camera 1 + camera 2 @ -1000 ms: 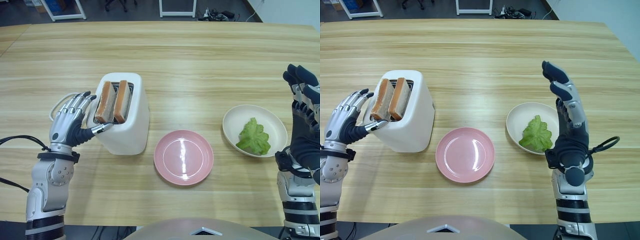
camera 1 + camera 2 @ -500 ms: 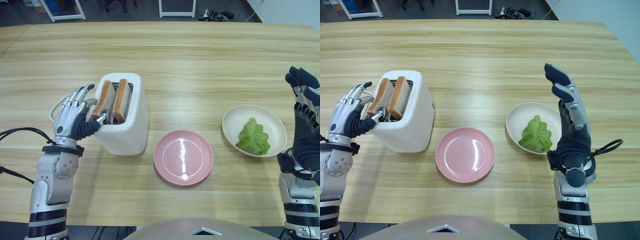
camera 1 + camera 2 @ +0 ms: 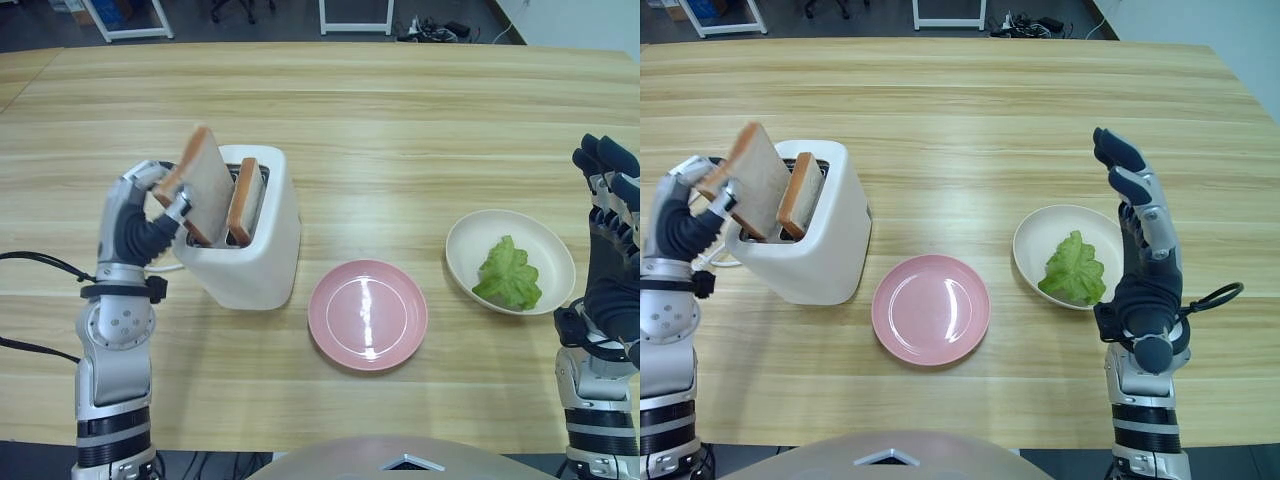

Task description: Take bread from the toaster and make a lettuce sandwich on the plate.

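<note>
A white toaster point(image 3: 252, 262) stands at the left of the wooden table. My left hand point(image 3: 140, 212) is shut on a bread slice point(image 3: 204, 184), which is tilted and lifted partly out of the left slot. A second slice point(image 3: 243, 200) sits upright in the right slot. A pink plate point(image 3: 367, 314) lies bare in front of the toaster's right side. Further right, a cream bowl point(image 3: 545, 240) holds a lettuce leaf point(image 3: 507, 276). My right hand point(image 3: 1140, 245) is raised beside the bowl, fingers straight and open, holding nothing.
The wooden table point(image 3: 400, 130) stretches wide behind the toaster and bowl. A white cord point(image 3: 715, 262) runs from the toaster's left side near my left wrist. Chair and table legs point(image 3: 350, 15) stand on the floor beyond the far edge.
My left hand closed on the left bread slice and raised it, tilting it leftward out of the slot. The right hand stayed raised, shifting only slightly.
</note>
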`<action>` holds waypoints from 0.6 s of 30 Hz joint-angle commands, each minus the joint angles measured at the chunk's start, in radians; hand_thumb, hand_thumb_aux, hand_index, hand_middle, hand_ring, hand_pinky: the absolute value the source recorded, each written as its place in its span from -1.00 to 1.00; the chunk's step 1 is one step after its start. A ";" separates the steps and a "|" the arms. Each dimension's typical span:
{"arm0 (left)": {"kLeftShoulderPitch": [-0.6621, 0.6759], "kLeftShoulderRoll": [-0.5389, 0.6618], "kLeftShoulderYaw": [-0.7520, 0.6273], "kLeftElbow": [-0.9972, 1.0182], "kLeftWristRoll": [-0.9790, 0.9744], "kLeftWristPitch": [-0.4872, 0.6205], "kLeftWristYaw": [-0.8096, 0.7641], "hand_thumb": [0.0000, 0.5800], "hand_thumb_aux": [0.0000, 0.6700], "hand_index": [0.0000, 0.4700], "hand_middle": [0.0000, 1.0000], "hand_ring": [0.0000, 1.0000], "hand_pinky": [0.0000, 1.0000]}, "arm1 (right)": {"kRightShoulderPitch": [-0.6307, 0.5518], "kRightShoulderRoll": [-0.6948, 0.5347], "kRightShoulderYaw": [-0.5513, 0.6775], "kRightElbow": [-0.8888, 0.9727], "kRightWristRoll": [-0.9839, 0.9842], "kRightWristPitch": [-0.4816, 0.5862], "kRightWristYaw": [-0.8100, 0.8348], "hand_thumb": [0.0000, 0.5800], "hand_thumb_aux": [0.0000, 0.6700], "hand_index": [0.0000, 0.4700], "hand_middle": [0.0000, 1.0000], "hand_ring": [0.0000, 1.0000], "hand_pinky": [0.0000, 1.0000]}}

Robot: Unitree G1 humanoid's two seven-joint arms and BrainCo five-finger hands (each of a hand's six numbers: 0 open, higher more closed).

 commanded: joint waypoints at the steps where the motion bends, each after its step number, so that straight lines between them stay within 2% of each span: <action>1: -0.047 -0.021 0.046 0.001 -0.009 -0.049 0.081 1.00 1.00 1.00 1.00 1.00 1.00 | -0.002 0.008 -0.001 -0.002 -0.002 0.004 0.011 -1.00 -1.00 -1.00 -1.00 -1.00 -1.00; 7: -0.066 -0.026 0.065 0.000 0.003 -0.115 0.145 1.00 1.00 1.00 1.00 1.00 1.00 | -0.002 0.017 -0.002 -0.005 -0.006 0.008 0.016 -1.00 -1.00 -1.00 -1.00 -1.00 -1.00; 10: -0.070 -0.031 0.058 -0.068 -0.088 -0.144 0.106 1.00 1.00 1.00 1.00 1.00 1.00 | -0.008 0.021 -0.002 0.001 -0.006 0.010 0.015 -1.00 -1.00 -1.00 -1.00 -1.00 -1.00; 12: -0.070 -0.034 0.010 -0.133 -0.139 -0.153 0.054 1.00 1.00 1.00 1.00 1.00 1.00 | -0.019 0.024 0.000 0.012 -0.004 0.010 0.015 -1.00 -1.00 -1.00 -1.00 -1.00 -1.00; 14: -0.085 -0.035 -0.077 -0.147 -0.109 -0.181 0.014 1.00 1.00 1.00 1.00 1.00 1.00 | -0.037 0.029 0.002 0.034 0.000 0.007 0.014 -1.00 -1.00 -1.00 -1.00 -1.00 -1.00; 18: -0.132 -0.021 -0.282 -0.056 0.130 -0.268 -0.019 1.00 1.00 1.00 1.00 1.00 1.00 | -0.075 0.037 -0.002 0.079 0.016 -0.008 0.011 -1.00 -1.00 -1.00 -1.00 -1.00 -1.00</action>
